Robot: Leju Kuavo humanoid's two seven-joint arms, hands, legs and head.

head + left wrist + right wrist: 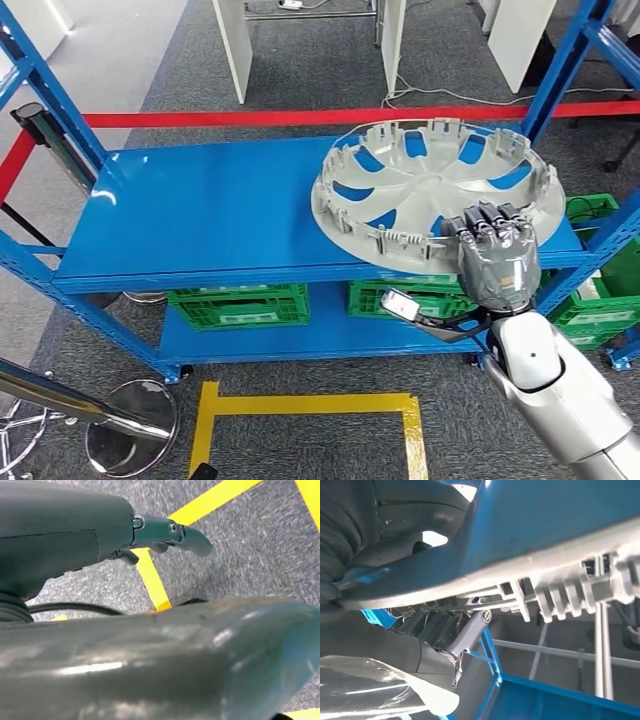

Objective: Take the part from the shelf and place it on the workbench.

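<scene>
A: What is the biggest thing here?

B: The blue shelf (204, 215), a metal rack with sloping blue uprights standing on grey carpet. Everything else I place against it.

A: And the part?

B: A large silver wheel cover (423, 190), round and spoked, lying hollow side up on the shelf's upper board at its right end. Its near rim juts past the shelf's front edge, and that side seems slightly lifted. In the right wrist view the ribbed, clipped rim of the wheel cover (576, 587) runs across the picture with the blue shelf (561, 700) beyond it.

A: Where is the right hand against it?

B: The right hand (494, 250) is at the shelf's front right, on the cover's near rim. Its dark fingers (487, 218) curl over the rim from above, while the grey back of the hand hangs in front of the shelf edge. In the wrist view one finger (471, 627) lies just under the rim. So it grips the cover by its edge.

A: Below the board?

B: Green crates (241, 303) sit on the shelf's lower board, one left, others toward the right.

A: In front of the shelf?

B: Yellow tape (309, 405) forms a box outline on the carpet; behind the shelf runs a red tape line (226, 119).

A: The left hand?

B: The left hand (162, 532) hangs above carpet and yellow tape (153, 577), fingers extended, holding nothing.
</scene>
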